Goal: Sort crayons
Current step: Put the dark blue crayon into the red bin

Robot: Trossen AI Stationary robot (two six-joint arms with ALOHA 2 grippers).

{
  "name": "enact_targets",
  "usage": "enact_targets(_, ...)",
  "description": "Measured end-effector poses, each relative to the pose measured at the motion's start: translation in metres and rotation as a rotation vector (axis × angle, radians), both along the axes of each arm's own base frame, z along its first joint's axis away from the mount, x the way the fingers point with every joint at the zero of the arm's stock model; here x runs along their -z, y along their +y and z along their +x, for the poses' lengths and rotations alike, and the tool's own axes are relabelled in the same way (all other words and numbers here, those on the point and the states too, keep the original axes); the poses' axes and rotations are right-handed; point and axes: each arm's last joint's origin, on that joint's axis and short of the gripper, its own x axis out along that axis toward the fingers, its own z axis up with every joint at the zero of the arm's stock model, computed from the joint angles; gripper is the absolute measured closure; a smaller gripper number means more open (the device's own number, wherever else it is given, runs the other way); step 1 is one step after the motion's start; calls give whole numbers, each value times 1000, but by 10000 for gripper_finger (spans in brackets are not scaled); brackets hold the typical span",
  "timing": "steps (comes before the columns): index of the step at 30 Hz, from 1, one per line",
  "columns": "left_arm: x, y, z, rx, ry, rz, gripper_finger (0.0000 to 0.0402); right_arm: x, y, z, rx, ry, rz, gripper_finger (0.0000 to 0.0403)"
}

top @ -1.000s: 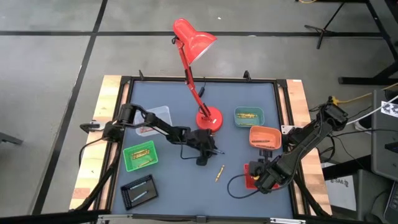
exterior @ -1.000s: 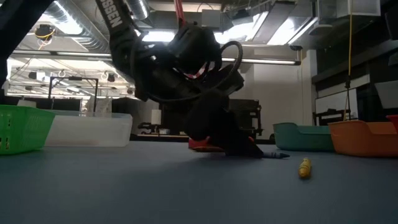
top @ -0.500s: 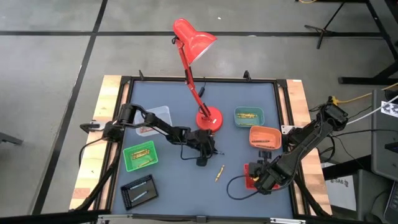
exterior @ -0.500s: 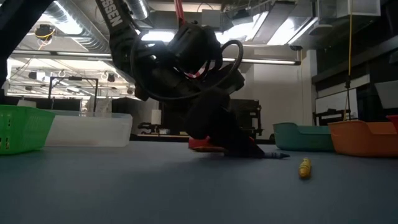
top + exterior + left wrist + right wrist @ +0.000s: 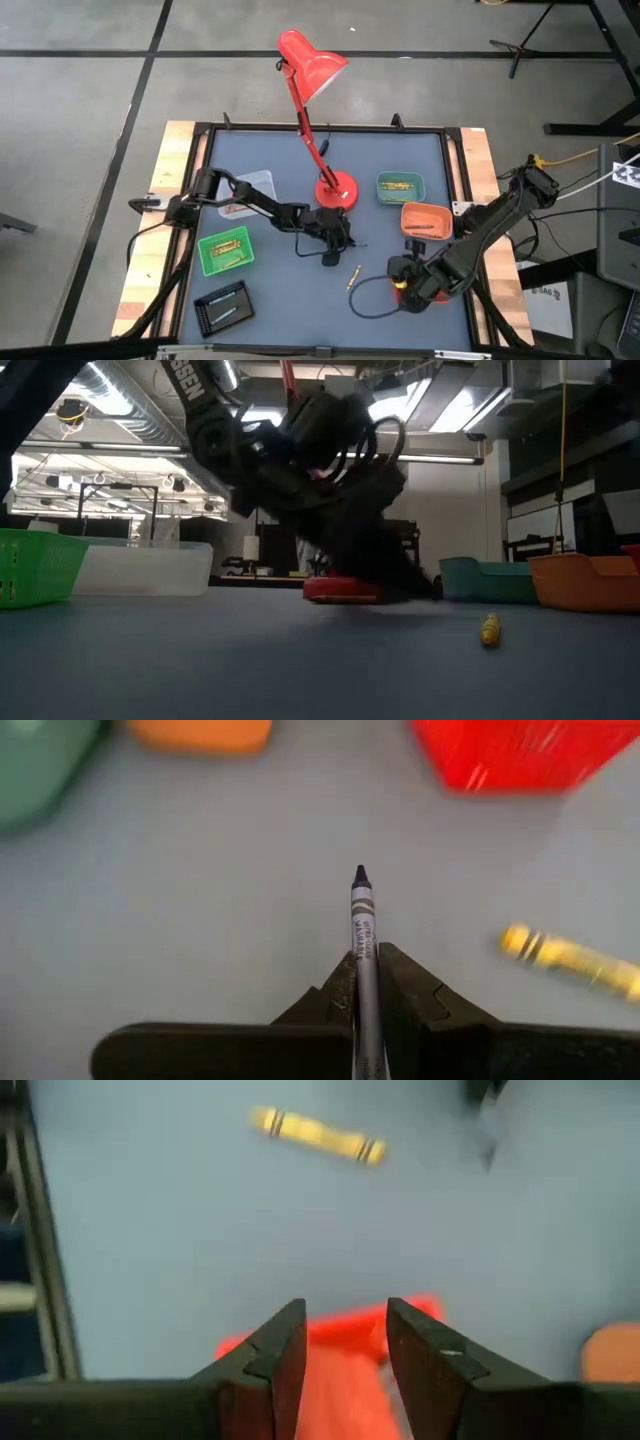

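The blue-purple crayon (image 5: 362, 945) runs lengthwise out between the left gripper (image 5: 366, 982) fingers, tip forward, clamped near the table's middle. A yellow crayon (image 5: 353, 278) lies loose nearby (slanted on the mat). The right gripper (image 5: 340, 1342) hovers, jaws apart, over the red tray (image 5: 345, 1365).

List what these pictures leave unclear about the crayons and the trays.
- High view: the dark crayon gripped by the left gripper is partly hidden under the arm.
- High view: crayons in the small green plastic tray and black tray are too small to count.
- Low view: tray contents hidden by their walls.
- Right wrist view: the red plastic tray is cut off by the right gripper and the edge.
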Motion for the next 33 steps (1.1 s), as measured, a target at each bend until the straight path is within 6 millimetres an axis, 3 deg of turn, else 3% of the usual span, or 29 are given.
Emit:
enact_targets(8, -32, -21, 22, 51, -117, -15, 390, -9, -25, 25, 73, -72, -44, 265)
enact_targets(17, -62, -41, 37, 87, -218, -25, 390, -8, -44, 37, 89, -2, 35, 265)
enact_targets(29, -68, -52, 39, 103, -238, -27, 390, -7, -45, 34, 59, 58, 59, 265)
enact_targets(33, -68, -52, 39, 104, -238, -26, 390, -7, -45, 34, 59, 58, 59, 284)
